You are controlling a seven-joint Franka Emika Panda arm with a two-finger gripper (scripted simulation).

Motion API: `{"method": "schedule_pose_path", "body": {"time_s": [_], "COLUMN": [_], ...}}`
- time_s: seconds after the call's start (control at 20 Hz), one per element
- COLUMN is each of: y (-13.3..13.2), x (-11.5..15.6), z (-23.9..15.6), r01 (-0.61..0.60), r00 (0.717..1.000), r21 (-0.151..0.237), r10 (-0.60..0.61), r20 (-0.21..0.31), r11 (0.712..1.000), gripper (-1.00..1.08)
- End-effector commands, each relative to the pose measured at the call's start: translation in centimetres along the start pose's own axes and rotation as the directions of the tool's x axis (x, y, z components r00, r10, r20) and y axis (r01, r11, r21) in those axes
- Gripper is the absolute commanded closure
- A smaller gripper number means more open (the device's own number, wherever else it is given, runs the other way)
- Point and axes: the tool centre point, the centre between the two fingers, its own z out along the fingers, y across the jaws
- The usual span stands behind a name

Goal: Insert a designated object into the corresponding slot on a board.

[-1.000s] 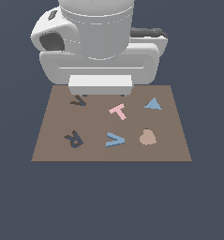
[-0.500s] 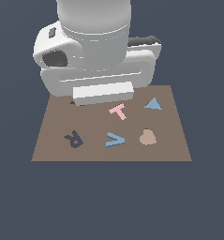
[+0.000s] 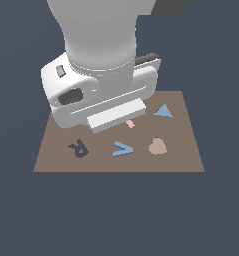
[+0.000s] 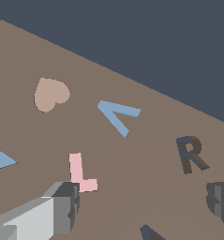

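While flat on board [image 3: 191,150], blue V [image 3: 122,149], outside slot [image 4: 151,233], R recess [image 3: 79,148]

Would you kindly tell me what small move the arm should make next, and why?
Probably shift the pincer sideways until it is above the blue V piece, then descend. In the wrist view its fingers stand apart and hold nothing, and they hang nearer the pink T than the V, which lies loose on the board beside the R-shaped recess.

Open board [image 3: 191,150] around blue V [image 4: 118,115]
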Motion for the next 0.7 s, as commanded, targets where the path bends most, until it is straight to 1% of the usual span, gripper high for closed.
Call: {"method": "schedule_pose_path", "body": {"time_s": [0.0, 0.15, 0.3, 0.45, 0.65], "y": [0.2, 0.3, 0.3, 0.3, 0.0], "x": [0.5, 1.2, 1.9, 2.7, 3.5], "z": [0.9, 2.0, 3.1, 4.2, 5.6], "r01": [0.095, 0.214, 0.333, 0.449, 0.58], "r00": [0.996, 0.977, 0.943, 0.894, 0.815], "r21": [0.003, 0.006, 0.01, 0.013, 0.018], "r10": [-0.095, -0.214, -0.333, -0.449, -0.58], "r20": [0.001, 0.002, 0.003, 0.003, 0.003], "r11": [0.995, 0.977, 0.943, 0.894, 0.814], "gripper": [-0.92, -0.92, -0.92, -0.92, -0.92]}}
